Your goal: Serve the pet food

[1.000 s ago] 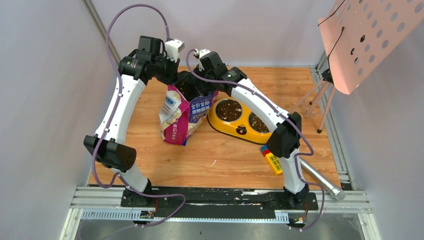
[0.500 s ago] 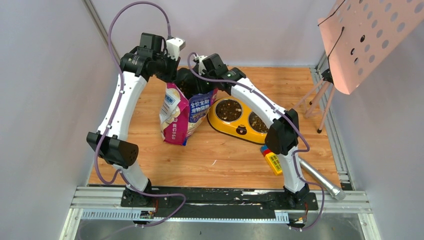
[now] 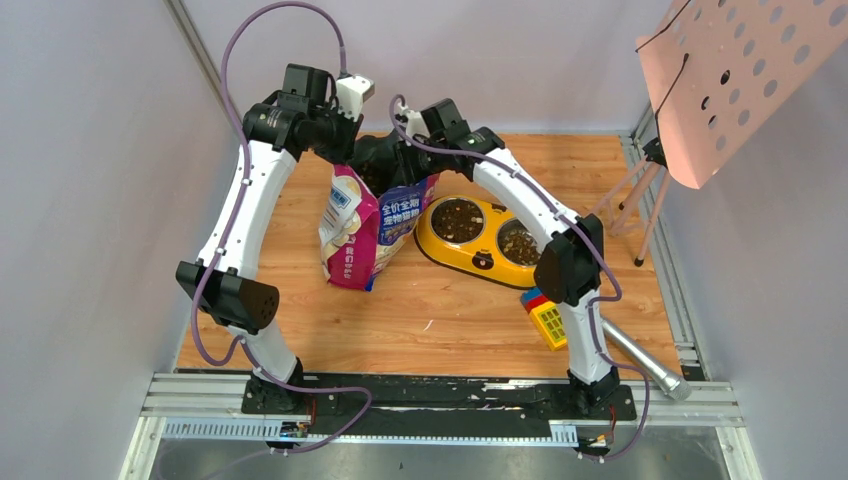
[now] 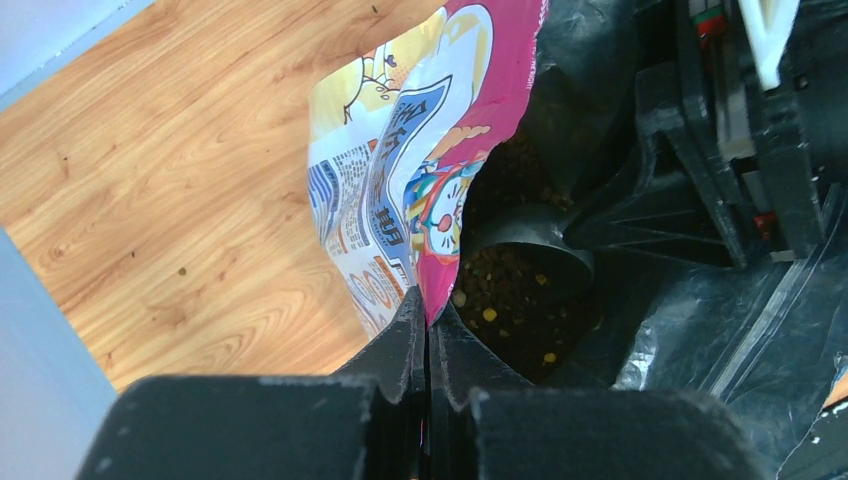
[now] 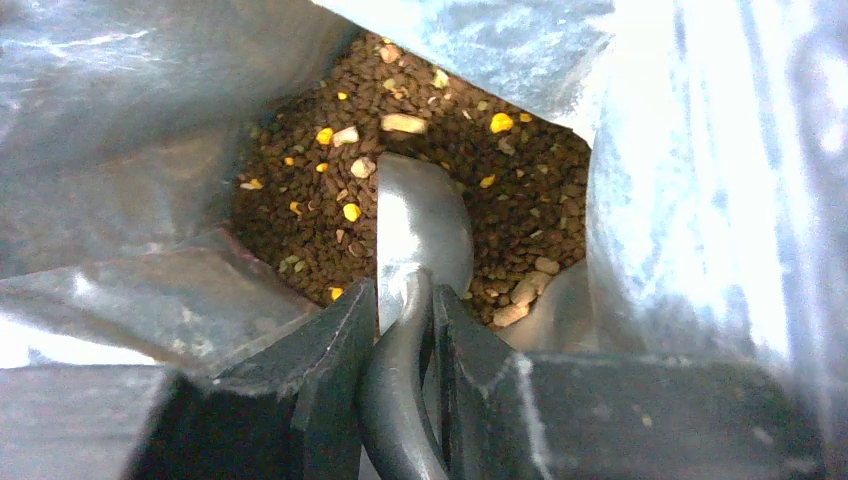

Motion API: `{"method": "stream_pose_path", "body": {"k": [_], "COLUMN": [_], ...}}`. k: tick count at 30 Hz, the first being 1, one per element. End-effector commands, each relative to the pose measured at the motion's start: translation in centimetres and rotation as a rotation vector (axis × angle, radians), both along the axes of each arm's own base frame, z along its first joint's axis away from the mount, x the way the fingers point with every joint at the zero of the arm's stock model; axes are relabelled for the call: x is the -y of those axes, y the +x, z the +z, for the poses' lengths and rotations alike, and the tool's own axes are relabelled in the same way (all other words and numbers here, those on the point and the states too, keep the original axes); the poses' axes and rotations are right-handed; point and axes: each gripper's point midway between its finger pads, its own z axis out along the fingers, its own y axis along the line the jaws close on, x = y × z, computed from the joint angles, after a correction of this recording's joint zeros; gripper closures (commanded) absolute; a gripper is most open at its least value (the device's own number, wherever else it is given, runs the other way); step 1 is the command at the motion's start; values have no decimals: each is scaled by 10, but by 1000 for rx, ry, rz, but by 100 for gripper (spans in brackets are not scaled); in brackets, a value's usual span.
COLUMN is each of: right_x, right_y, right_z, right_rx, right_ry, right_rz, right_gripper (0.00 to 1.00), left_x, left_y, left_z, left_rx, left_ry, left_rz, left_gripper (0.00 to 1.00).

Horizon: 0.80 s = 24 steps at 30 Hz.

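The blue-and-magenta cat food bag (image 3: 365, 225) stands upright on the wooden floor, mouth open. My left gripper (image 4: 428, 300) is shut on the bag's magenta rim (image 4: 455, 150) and holds it up. My right gripper (image 5: 405, 285) reaches down into the bag, shut on the handle of the grey metal scoop (image 5: 420, 225). The scoop's bowl rests in the pet food (image 5: 520, 190), brown kibble with a few yellow pieces. The yellow double-bowl feeder (image 3: 445, 250) sits just right of the bag, with kibble in both bowls (image 3: 458, 218).
A yellow, red and blue toy block (image 3: 545, 318) lies by the right arm's base, with a metal cylinder (image 3: 640, 358) beside it. A pink perforated board (image 3: 740, 70) on a stand leans over the right rear corner. Walls close in on the left and back.
The right wrist has turned over the bag's mouth, and its elbow has moved with it. The left wrist barely moved. Bag and feeder stayed put.
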Motion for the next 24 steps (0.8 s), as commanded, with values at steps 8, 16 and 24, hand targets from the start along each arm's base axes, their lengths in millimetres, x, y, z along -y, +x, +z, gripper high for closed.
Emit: {"method": "stream_pose_path", "body": {"k": [8, 16, 24], "right_x": [3, 21, 39], "right_y": [-11, -2, 3], "right_z": [75, 85, 119], "right_rx": [-161, -328, -372], "right_ry": [329, 453, 550], "right_rz": [134, 140, 149], "right_gripper": [100, 100, 100], "left_x": [2, -6, -11], "left_y": [18, 16, 4], "left_z": [52, 43, 38], "left_rx": [241, 227, 192], "left_ry": [-17, 26, 39], "left_rz": [-24, -2, -6], "left_gripper": [100, 100, 100]}}
